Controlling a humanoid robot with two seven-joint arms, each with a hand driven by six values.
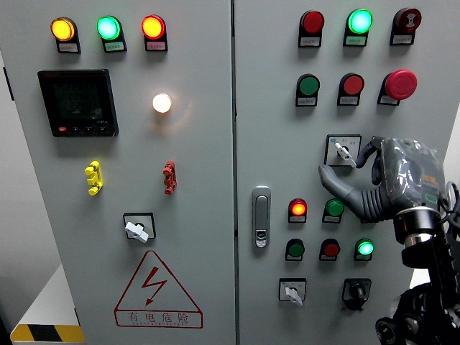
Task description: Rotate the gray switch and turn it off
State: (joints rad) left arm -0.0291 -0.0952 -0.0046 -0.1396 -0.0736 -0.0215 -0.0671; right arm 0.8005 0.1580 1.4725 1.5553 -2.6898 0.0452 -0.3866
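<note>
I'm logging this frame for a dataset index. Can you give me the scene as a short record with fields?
setting: grey electrical cabinet with two door panels, seen from the head view
target: small grey rotary switch on a square plate, right panel
right hand: grey robot hand raised just right of that switch, fingers curled, thumb below it, holding nothing
left hand: not in view
lit lamps: amber, green, red and round white lamps on the left panel; small red lamp and two green lamps on the right panel
door handle: silver latch

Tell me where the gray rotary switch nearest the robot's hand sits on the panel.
In the head view, the gray switch is on the right door, below the green and red buttons, just left of the right hand.
</note>
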